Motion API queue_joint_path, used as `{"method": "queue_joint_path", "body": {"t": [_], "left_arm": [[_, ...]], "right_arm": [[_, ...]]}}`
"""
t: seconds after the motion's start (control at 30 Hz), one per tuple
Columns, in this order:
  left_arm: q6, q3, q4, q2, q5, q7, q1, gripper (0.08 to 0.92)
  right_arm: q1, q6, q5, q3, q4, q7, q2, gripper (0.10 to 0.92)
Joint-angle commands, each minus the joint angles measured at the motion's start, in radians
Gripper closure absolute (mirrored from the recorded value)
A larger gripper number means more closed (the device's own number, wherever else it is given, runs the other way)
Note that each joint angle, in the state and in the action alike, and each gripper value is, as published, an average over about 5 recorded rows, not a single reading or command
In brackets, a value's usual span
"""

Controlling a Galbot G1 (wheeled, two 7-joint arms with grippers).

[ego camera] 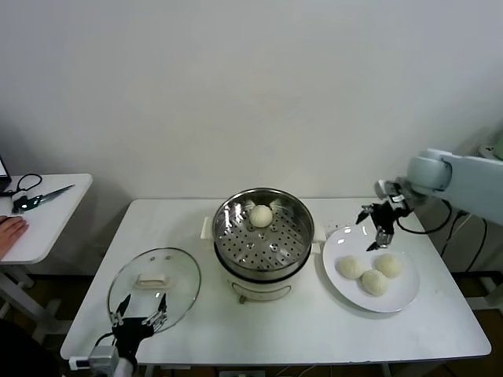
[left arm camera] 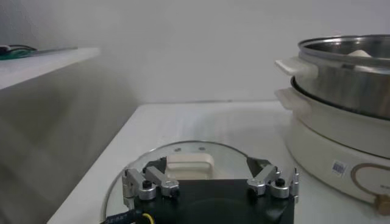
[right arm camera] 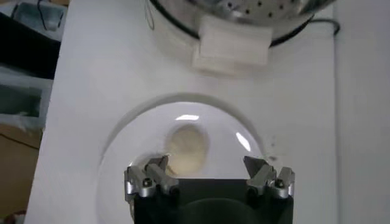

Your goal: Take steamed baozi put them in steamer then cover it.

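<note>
The steamer [ego camera: 263, 243] stands mid-table with one baozi [ego camera: 261, 215] on its perforated tray. Three more baozi [ego camera: 348, 267] [ego camera: 387, 265] [ego camera: 374, 283] lie on a white plate [ego camera: 405, 297] to its right. My right gripper [ego camera: 377, 228] hangs open and empty over the plate's far edge; in the right wrist view one baozi [right arm camera: 186, 146] lies just ahead of that gripper [right arm camera: 206, 163]. The glass cover [ego camera: 155, 287] lies flat at the front left. My left gripper [ego camera: 137, 314] is open at its near rim, and its cream handle [left arm camera: 189, 165] sits just ahead of that gripper [left arm camera: 206, 164].
A white side table [ego camera: 47, 228] at the far left holds scissors [ego camera: 39, 196], and a person's hand [ego camera: 9, 232] rests on it. The steamer's side handle [right arm camera: 233, 45] juts toward the plate. A black cable [ego camera: 428, 228] hangs by the right arm.
</note>
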Motion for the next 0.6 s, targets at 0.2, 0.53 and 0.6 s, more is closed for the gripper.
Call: {"method": "queue_joint_path", "body": {"t": [0.2,0.53,0.6], "left_arm": [[-0.007,-0.002,0.014,0.002,0.002,-0.002,0.004,0.177],[-0.01,-0.005,0.024,0.001,0.0,-0.002,-0.004,0.177],[-0.01,-0.005,0.026,0.002,-0.001,-0.002,-0.005,0.177]], "right_arm": [[-0.27,-0.101,-0.094,0.17,-0.092,0.07,0.076,0.203],[-0.288,-0.111,-0.131,0.17,-0.144,0.081,0.138,0.203],[-0.294,-0.113,-0.132,0.171,-0.146,0.081,0.139,0.203]]}}
